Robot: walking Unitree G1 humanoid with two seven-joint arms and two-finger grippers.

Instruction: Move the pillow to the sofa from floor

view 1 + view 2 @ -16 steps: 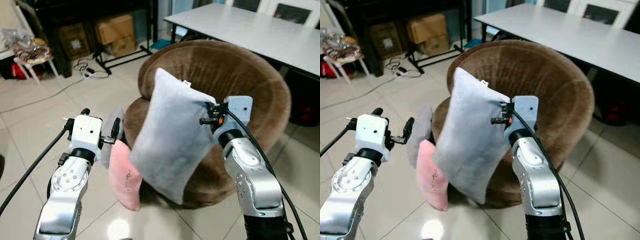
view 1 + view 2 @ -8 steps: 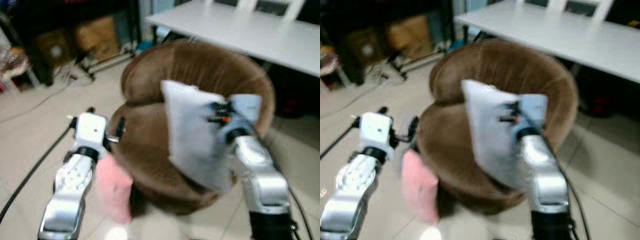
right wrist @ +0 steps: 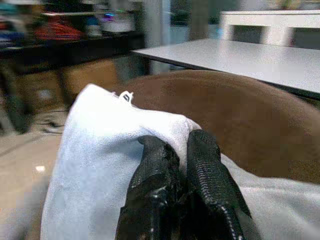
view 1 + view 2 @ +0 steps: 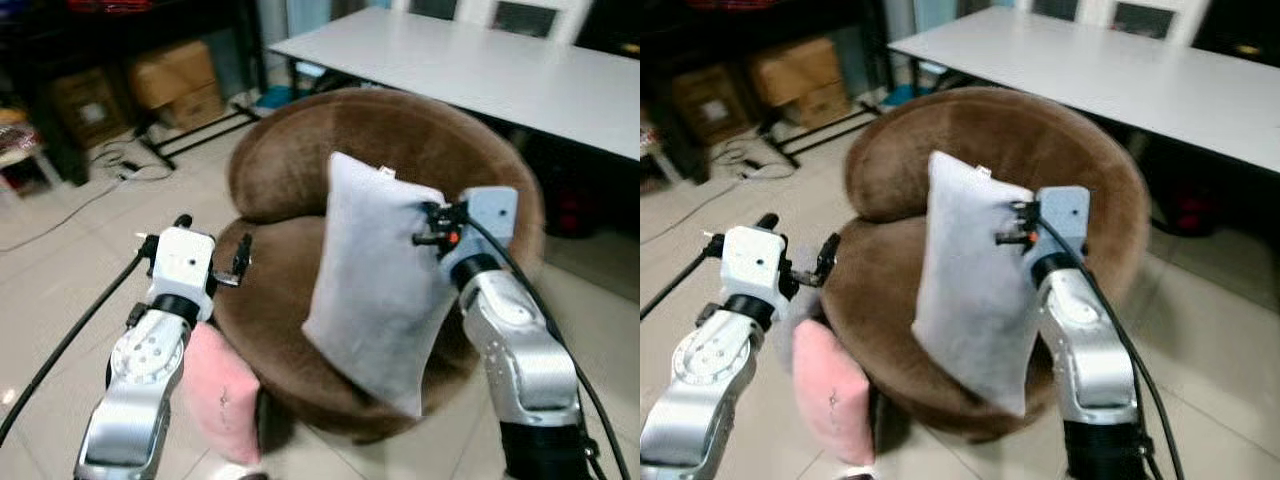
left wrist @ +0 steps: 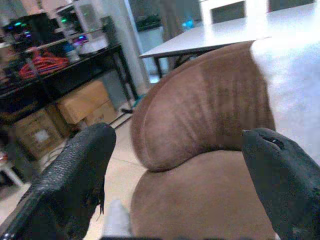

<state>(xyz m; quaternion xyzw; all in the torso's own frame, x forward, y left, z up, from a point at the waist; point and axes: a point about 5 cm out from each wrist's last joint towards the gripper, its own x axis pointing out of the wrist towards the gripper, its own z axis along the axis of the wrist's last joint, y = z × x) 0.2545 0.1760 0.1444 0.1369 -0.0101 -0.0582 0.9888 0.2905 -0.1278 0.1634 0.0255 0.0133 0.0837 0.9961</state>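
Hanging now over the seat of the brown sofa (image 4: 400, 140), the grey pillow (image 4: 375, 275) has shifted only a little from a second ago, staying near the middle of the frame, so the carry looks nearly done and the release is what remains (a judgement, not a sight).

At lower left, the left gripper (image 4: 210, 255) has its fingers spread with nothing between them, beside the sofa's left edge; below it a pink pillow (image 4: 222, 405) leans on the floor against the sofa's base.

At centre, the grey pillow dangles upright, its lower corner low over the front of the seat. Right of centre, the right gripper (image 3: 175, 172) has its fingers pressed together on a fold at the pillow's upper right corner. A white table (image 4: 480, 65) fills the upper right.
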